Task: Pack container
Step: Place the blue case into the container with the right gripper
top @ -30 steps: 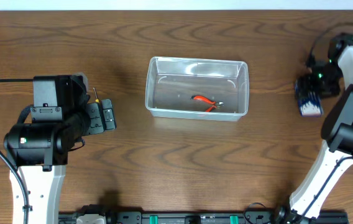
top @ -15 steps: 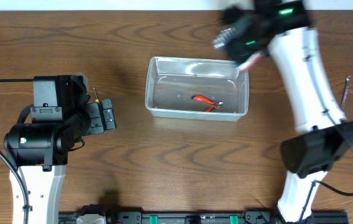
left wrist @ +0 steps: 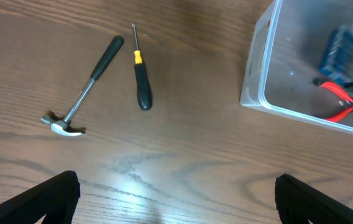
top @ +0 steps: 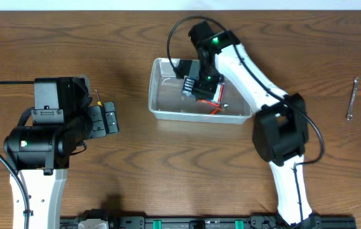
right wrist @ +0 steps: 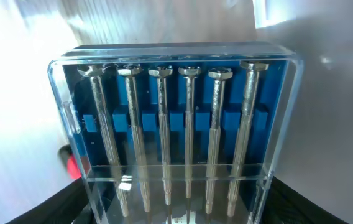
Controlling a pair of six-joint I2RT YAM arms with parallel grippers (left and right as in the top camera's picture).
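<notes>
One arm matters here. The right gripper (top: 195, 86) is clamped on a clear screwdriver-set case (right wrist: 176, 124), whose six steel shafts over a blue insert run from 6 toward 12 o'clock in the wrist view. Overhead, gripper and case hang within the outline of the container (top: 154, 102), near its middle; whether the case touches the floor I cannot tell. Red pliers (top: 217, 108) lie at 4 o'clock of the case, and bare floor opens toward 8 o'clock. The left gripper (top: 107, 119), fingers apart and empty, sits well off at the container's 9 o'clock, near a hammer (left wrist: 80, 90) and screwdriver (left wrist: 141, 78).
</notes>
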